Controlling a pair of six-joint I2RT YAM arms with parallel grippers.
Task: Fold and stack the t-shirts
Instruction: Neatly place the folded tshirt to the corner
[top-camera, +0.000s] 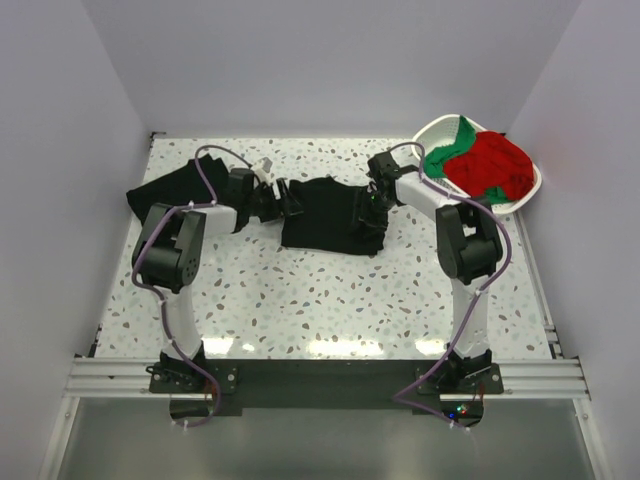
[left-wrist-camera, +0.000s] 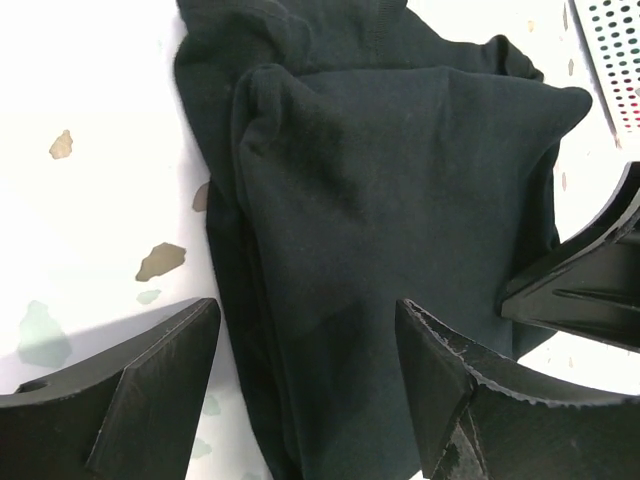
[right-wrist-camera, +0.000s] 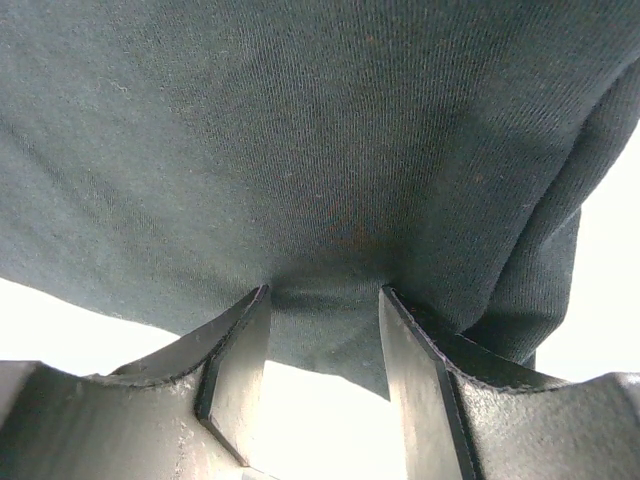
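T-shirt (top-camera: 325, 215), black, under parted jaws of right gripper (right-wrist-camera: 323, 292); left gripper (left-wrist-camera: 307, 310) released, jaws spread astride same t-shirt's edge.

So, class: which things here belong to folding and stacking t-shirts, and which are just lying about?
Job: folded black cloth t-shirt, centre; crumpled black cloth t-shirt, back left; red cloth t-shirt; green cloth t-shirt.
Lying about: white plastic lattice basket holding the coloured ones.

Lab booth: white walls (top-camera: 330, 60), speckled table (top-camera: 300, 300)
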